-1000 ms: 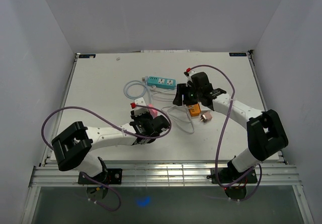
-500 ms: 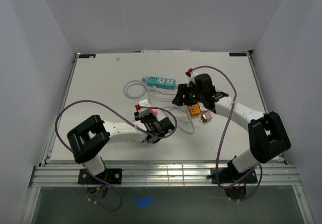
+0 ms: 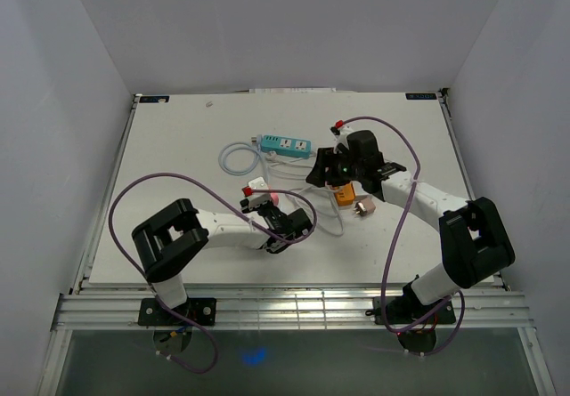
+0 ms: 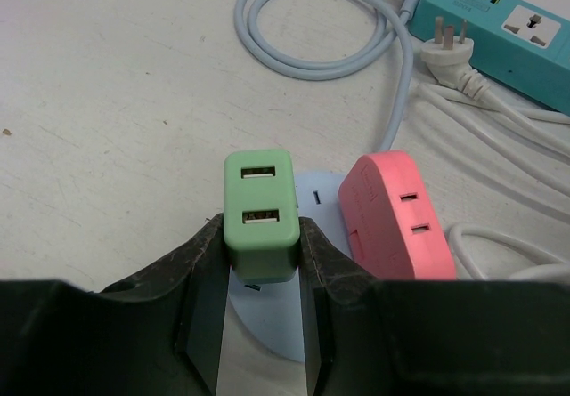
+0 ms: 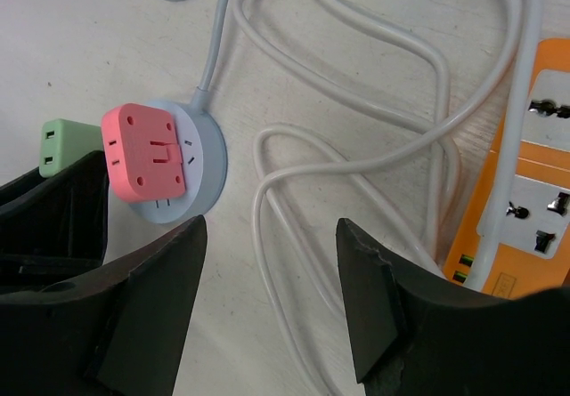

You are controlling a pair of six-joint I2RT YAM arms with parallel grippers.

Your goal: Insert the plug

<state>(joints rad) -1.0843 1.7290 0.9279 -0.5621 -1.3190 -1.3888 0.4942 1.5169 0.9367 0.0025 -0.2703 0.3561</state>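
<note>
The left hand (image 4: 260,236) is clamped on the green plug (image 4: 260,209), its two dark fingers (image 4: 203,280) pressed against the plug's flat sides. The plug is held upright between the fingertips, its two slotted ports turned toward the wrist camera. Directly beneath the hand, the plug's lower end is held at the pale blue round socket (image 4: 313,191), which lies on the tabletop (image 4: 107,102). Whether the prongs are seated in the socket cannot be told. Just to the right of the hand, a pink adapter (image 4: 396,218) is seen on the same round socket, close beside the green plug but apart from it. Farther ahead of the hand, a coiled pale blue cable (image 4: 307,58) is laid, and to the right of it a white three-pin plug (image 4: 445,44) is rested against a teal power strip (image 4: 508,31).

The right hand (image 5: 267,298) is held above the tabletop with its fingers (image 5: 370,298) spread apart, nothing between them. Loops of white cable (image 5: 356,147) are seen below and ahead of it, and an orange power strip (image 5: 525,173) lies to its right. The round socket lies ahead of it, to its left.
</note>
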